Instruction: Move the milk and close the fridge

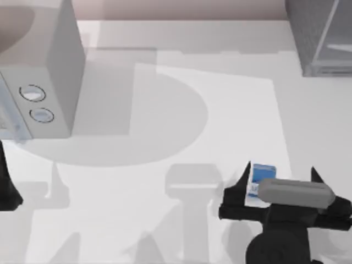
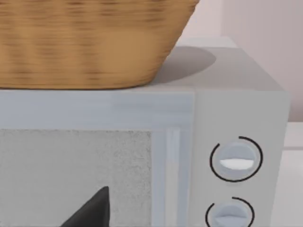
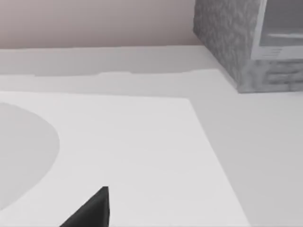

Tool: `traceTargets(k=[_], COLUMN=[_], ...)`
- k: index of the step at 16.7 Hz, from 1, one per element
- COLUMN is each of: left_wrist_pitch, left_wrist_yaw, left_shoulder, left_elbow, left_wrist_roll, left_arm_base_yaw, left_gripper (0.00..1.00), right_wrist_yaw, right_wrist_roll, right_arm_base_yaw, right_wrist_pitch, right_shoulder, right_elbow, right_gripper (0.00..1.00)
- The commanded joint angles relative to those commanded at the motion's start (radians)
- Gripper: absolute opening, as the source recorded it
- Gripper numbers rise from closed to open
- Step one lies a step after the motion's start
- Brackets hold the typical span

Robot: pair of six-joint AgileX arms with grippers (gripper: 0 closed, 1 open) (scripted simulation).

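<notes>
The milk (image 1: 262, 174), a small blue and white carton, stands on the table at the front right. My right gripper (image 1: 280, 169) hangs over it, open, with the carton beside the finger nearer the table's middle; the wrist covers the carton's near part. One dark fingertip (image 3: 93, 209) shows in the right wrist view, over bare table. The fridge (image 1: 319, 38), a dark grey speckled cabinet with a paler panel, stands at the back right corner (image 3: 226, 42). I cannot tell how its door stands. My left arm (image 1: 6, 190) is parked at the left edge.
A pale grey box with two round dials (image 1: 49, 66) stands at the back left, and a woven basket (image 2: 90, 42) sits on top of it. A left fingertip (image 2: 92, 211) points at its front. Open table lies between the carton and the fridge.
</notes>
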Motion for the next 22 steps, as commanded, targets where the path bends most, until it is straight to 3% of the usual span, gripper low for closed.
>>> traceTargets(k=[5,12,22], left_wrist_pitch=[0.000,0.000,0.000], left_wrist_yaw=[0.000,0.000,0.000], left_shoulder=[0.000,0.000,0.000], left_elbow=[0.000,0.000,0.000], left_wrist_roll=[0.000,0.000,0.000], left_arm_base_yaw=[0.000,0.000,0.000], left_gripper=[1.00,1.00,1.00], right_wrist_yaw=[0.071,0.076,-0.057], right_wrist_roll=[0.098,0.107,-0.072], right_arm_base_yaw=[0.034,0.032,-0.110], right_wrist_pitch=[0.086,0.097,0.329], right_shoulder=[0.253,0.280,0.377], right_elbow=[0.081,0.089,0.132], right_gripper=[1.00,1.00,1.00])
